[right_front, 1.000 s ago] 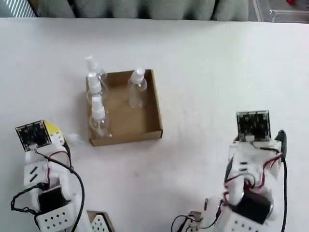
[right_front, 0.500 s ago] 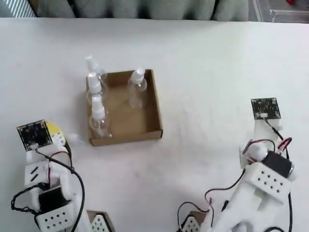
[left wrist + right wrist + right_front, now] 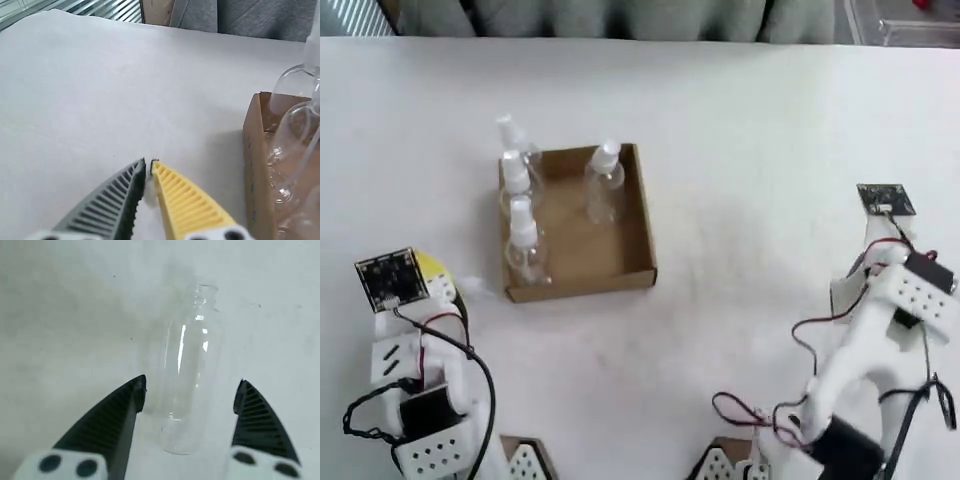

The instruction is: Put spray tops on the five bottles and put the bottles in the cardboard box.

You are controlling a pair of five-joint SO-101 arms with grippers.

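Left gripper: Your left gripper (image 3: 148, 164) is clenched, its grey and yellow fingertips together with nothing between them. It sits low over the bare tabletop (image 3: 95, 90), just left of the cardboard box (image 3: 253, 150).
Right gripper: Your right gripper (image 3: 192, 382) is released, with its black fingers spread wide on either side of the uncapped bottle (image 3: 190, 365). Neither finger visibly touches it.
Uncapped bottle: It is clear, appears to lie on its side on the tabletop, and has an open neck that points away from your gripper.
Cardboard box: In the high view the box (image 3: 620, 240) stands left of centre on the tabletop with its top open.
Spray-topped bottles: Two (image 3: 523, 240) lie along the box's left wall and a third bottle (image 3: 603, 180) lies toward the far right. The corner bottle (image 3: 510, 138) is at the far-left corner, and you cannot tell whether it is inside or just outside.
Arms: Your left arm (image 3: 415, 390) is near left and your right arm (image 3: 880, 330) is near right, well apart from the box.
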